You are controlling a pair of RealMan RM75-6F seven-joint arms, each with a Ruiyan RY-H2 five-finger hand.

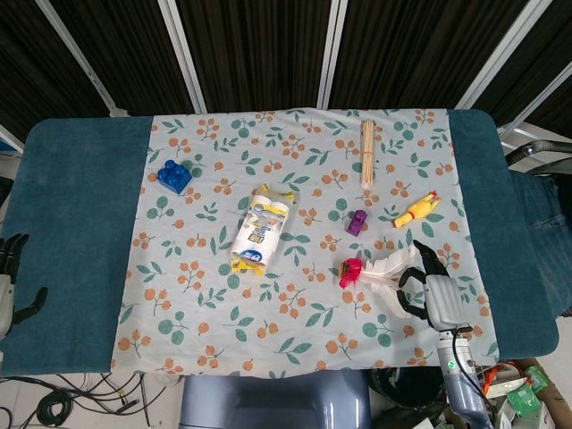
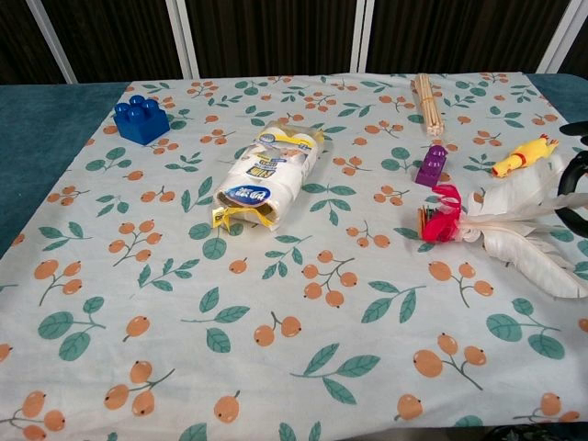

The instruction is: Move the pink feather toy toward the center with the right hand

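The feather toy (image 1: 350, 271) has a pink ribbon base and white feathers that fan out to the right; it lies on the floral cloth at the right front, also seen as the feather toy (image 2: 439, 220) in the chest view. My right hand (image 1: 435, 293) sits just right of the feather tips with its dark fingers (image 2: 577, 162) apart and curved round them. I cannot tell whether they touch the feathers. My left hand (image 1: 11, 279) rests far off at the table's left edge, fingers spread and holding nothing.
A tissue pack (image 1: 259, 231) lies near the middle of the cloth. A purple toy (image 1: 357, 222) and a yellow rubber chicken (image 1: 418, 210) sit just behind the feather toy. Wooden sticks (image 1: 367, 152) lie at the back, a blue brick (image 1: 175, 176) at the left.
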